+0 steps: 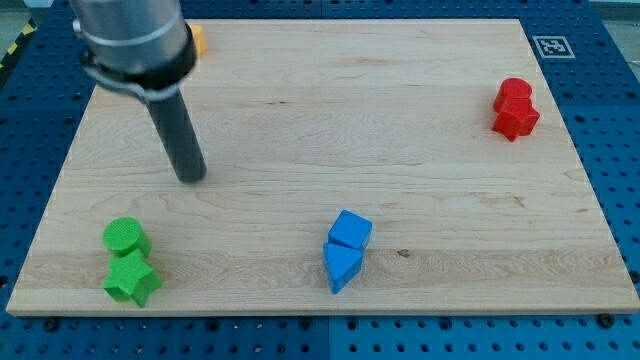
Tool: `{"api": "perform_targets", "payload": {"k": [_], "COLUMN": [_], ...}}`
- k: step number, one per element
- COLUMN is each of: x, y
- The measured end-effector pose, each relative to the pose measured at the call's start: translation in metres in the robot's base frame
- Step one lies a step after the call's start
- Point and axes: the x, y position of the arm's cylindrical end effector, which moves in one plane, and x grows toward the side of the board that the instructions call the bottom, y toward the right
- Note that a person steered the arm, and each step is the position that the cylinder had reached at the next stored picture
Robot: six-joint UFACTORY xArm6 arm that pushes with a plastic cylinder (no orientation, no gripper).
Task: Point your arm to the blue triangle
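The blue triangle lies near the view's bottom, at the middle, touching a blue cube just above it. My tip rests on the wooden board at the view's left, well up and to the left of the blue triangle, apart from every block.
A green cylinder and a green star sit together at the view's bottom left. Two red blocks stand together at the view's upper right. An orange block shows partly behind the arm at the view's top left.
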Motion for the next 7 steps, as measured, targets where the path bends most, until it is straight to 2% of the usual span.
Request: {"api": "perform_targets", "payload": {"k": [1, 2, 4, 5, 7], "x": [0.054, 0.088, 0.104, 0.119, 0.117], "y": [0.027, 0.035, 0.063, 0.103, 0.119]}}
